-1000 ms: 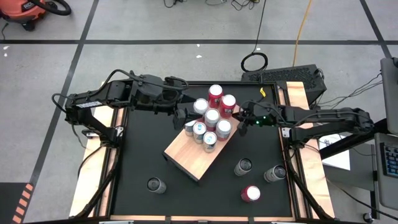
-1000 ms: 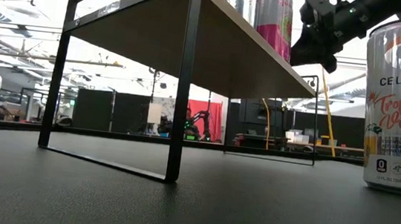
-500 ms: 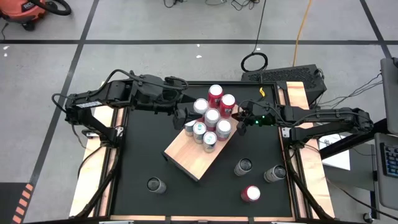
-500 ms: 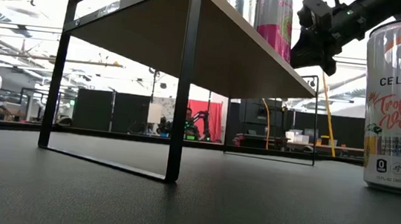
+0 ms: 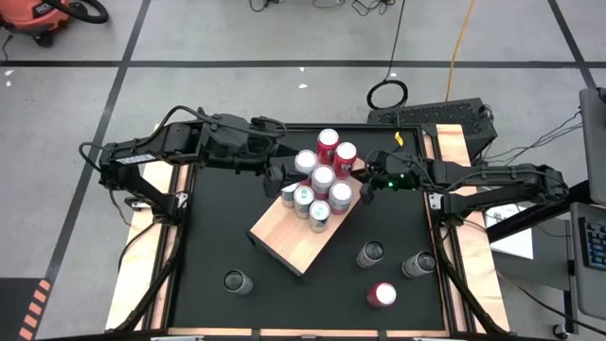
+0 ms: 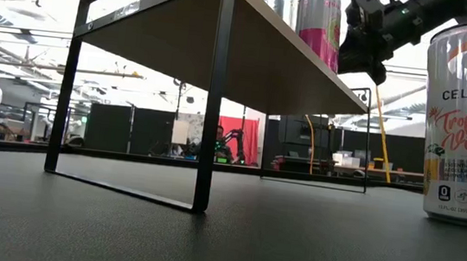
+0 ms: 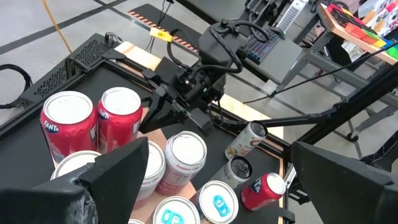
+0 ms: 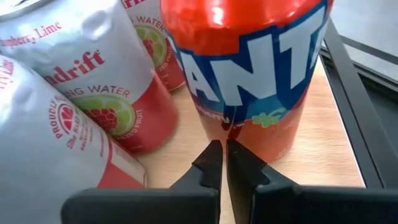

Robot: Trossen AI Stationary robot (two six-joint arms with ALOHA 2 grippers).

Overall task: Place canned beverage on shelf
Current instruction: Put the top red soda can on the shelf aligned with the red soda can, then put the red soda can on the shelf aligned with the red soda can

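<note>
The shelf (image 5: 298, 229), a tan board on a black frame, stands diagonally on the black table (image 5: 213, 242). Eight cans crowd the board's far end, among them two red Fanta cans (image 5: 329, 143) at its far corner; the near end is bare. The right gripper (image 5: 364, 185), fingers pressed together and holding nothing, sits at the shelf's right edge with its tips almost touching a Fanta can (image 8: 249, 68). The left gripper (image 5: 275, 177), fingers spread wide and empty, hovers at the far left edge of the can cluster. Four cans stand off the shelf on the table: one (image 5: 236, 281) near the front left, three (image 5: 370, 253) toward the front right corner.
</note>
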